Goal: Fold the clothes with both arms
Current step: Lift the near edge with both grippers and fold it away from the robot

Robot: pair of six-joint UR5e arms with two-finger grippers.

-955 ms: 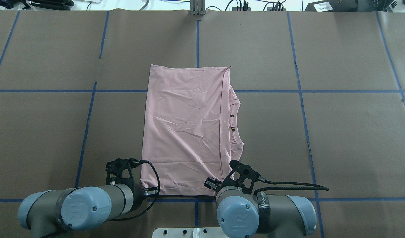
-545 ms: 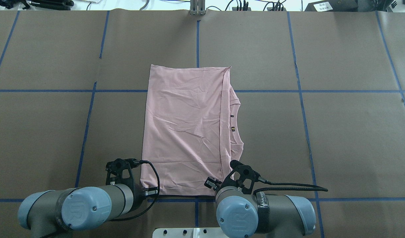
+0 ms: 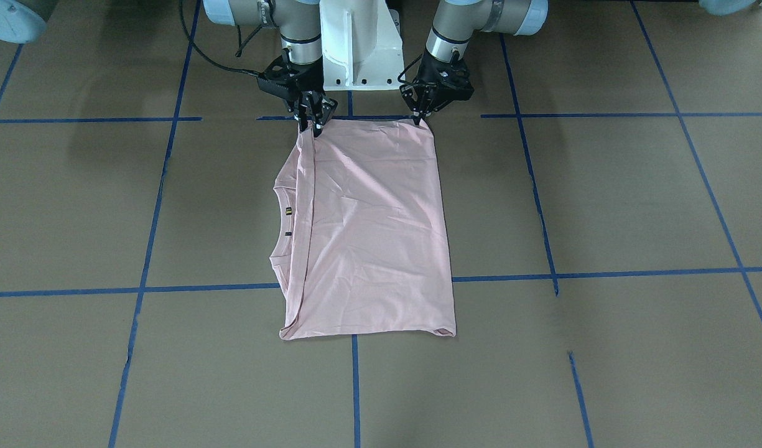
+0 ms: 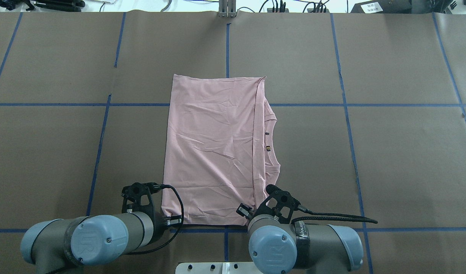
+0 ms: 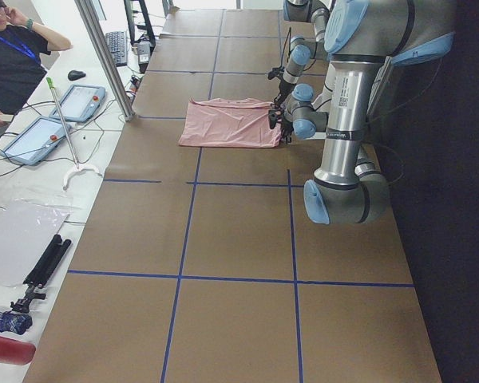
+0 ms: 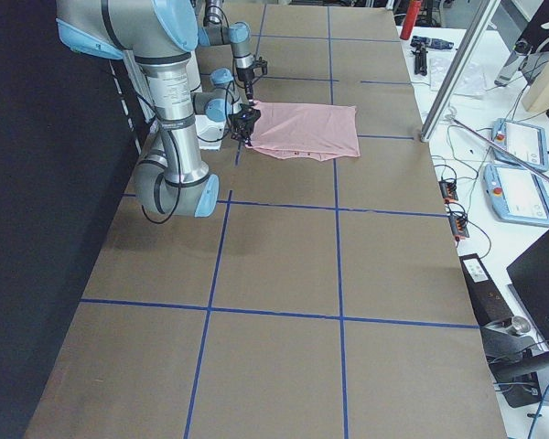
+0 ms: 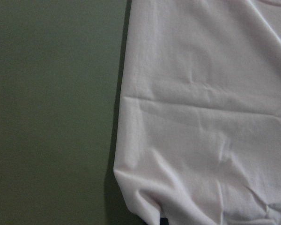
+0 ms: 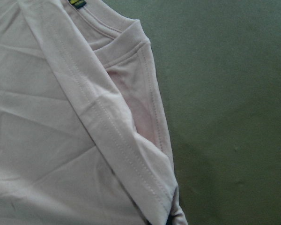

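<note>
Fingers (image 3: 420,112) first: found left gripper's (image 3: 422,119) pair pinched on one near corner of shirt (image 3: 368,236), puckering cloth there. Judged right gripper's (image 3: 311,126) pair likewise closed on other near corner, over folded-in hem (image 3: 306,205).

Found shirt lying flat on table (image 3: 604,199), centrally, plain side up, folded once, collar (image 3: 281,246) jutting out on right gripper's side, near edge just in front of base (image 3: 356,43).

Judged next move to be carrying near edge over to far edge. Flagged risks:
- could lose thin left bite under drag;
- could catch only upper layers on right, leaving lower ones behind;
- could skew fold through uneven lift;
- could slide whole shirt forward by travelling too low.
</note>
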